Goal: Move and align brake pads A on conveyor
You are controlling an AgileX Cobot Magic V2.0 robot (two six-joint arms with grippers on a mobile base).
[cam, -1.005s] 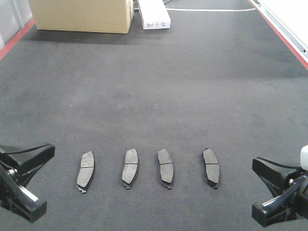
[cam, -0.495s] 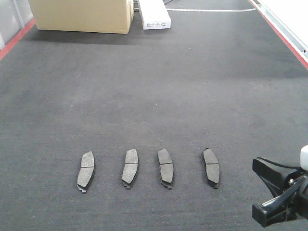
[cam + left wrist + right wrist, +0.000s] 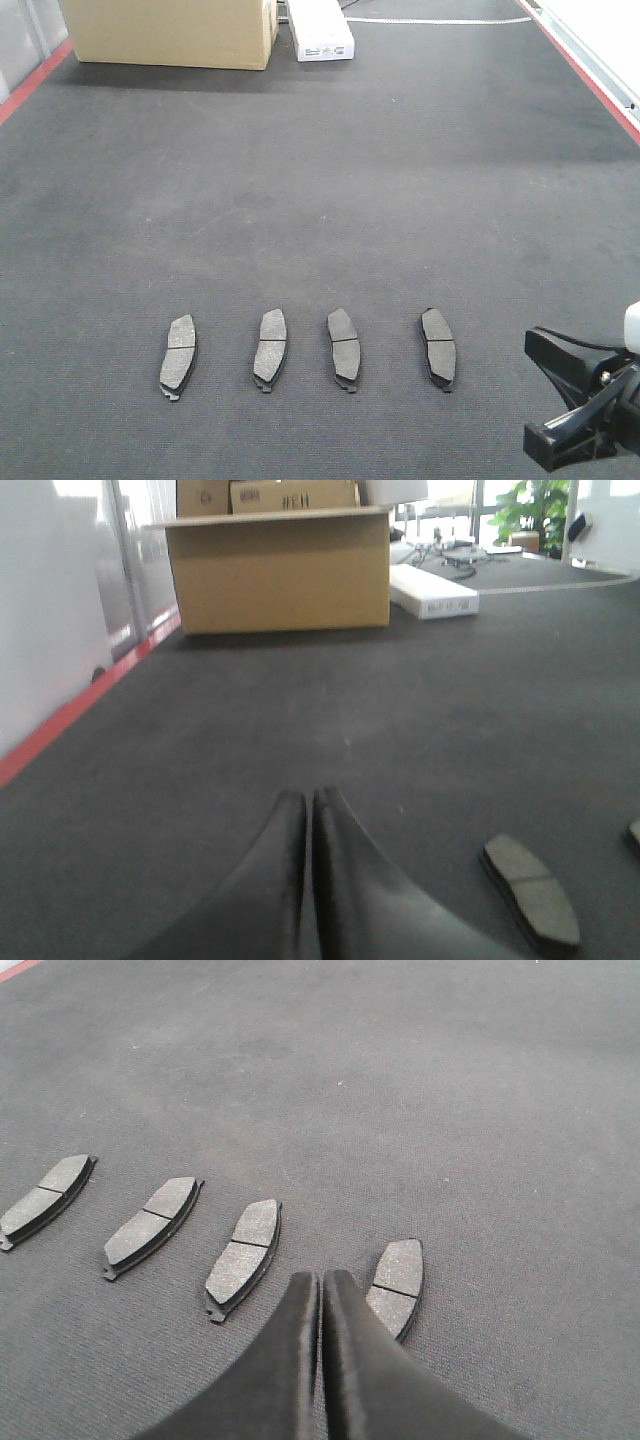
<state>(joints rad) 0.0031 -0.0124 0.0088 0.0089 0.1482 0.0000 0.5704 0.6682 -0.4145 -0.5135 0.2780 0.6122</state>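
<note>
**Four brake pads lie in a row on the belt, both grippers empty**

We see the conveyor (image 3: 330, 180) filling the front view, a wide dark grey felt-like belt with red strips along its left and right edges. At 11 o'clock on its far end stands a cardboard box (image 3: 170, 32), with a white box (image 3: 322, 30) just beside it toward 12 o'clock.

Toward 6 o'clock, the four brake pads (image 3: 345, 350) lie flat in a side-by-side row, each apart from its neighbours, long sides running up the belt and each crossed by a thin groove. The two on the left lean slightly one way, the two on the right the other.

At 4 o'clock our right gripper (image 3: 580, 400) shows at the corner of the front view, well apart from the nearest pad; from its wrist camera the fingers (image 3: 300, 1360) meet tip to tip and hold nothing, with the pad row just beyond them. Our left gripper (image 3: 312, 810) appears only in its own wrist camera, fingers likewise pressed together and empty, one pad lying at 4 o'clock of them.
</note>
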